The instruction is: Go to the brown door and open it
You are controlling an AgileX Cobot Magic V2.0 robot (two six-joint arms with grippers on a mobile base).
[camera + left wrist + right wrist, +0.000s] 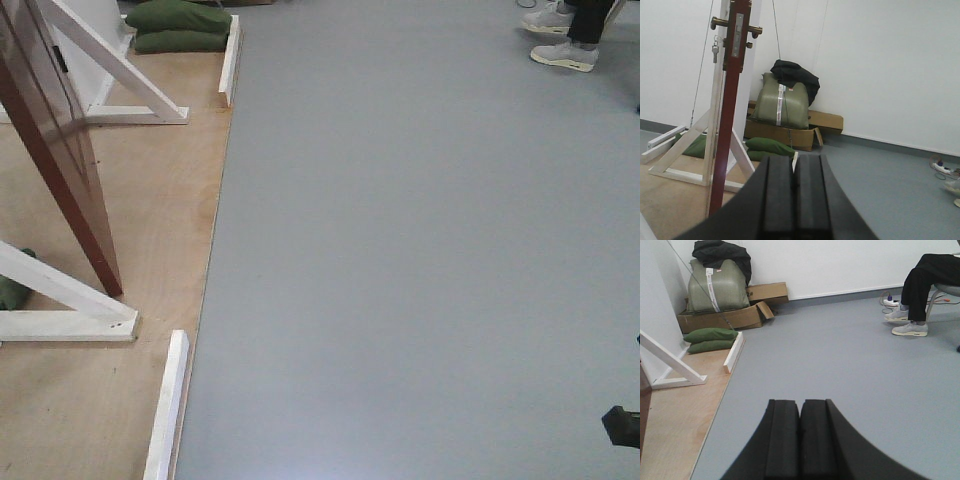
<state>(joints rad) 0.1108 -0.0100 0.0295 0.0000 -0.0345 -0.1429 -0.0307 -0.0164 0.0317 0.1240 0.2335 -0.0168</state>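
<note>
Brown door [729, 131] handle [720, 22], maybe keys [715, 50]: left-wrist only

This looks like a test room or lab, not a home. A brown door [730, 125] stands free in white braces [110, 58] on a plywood platform [150, 200], with green sandbags [710, 335] alongside. Around it are a grey vinyl floor [420, 250], bare white walls [880, 60] and cardboard boxes [720, 317].

Grey floor [420, 250] carries a plywood sheet [150, 200] with white braces [112, 58] and green sandbags [180, 22].
</note>
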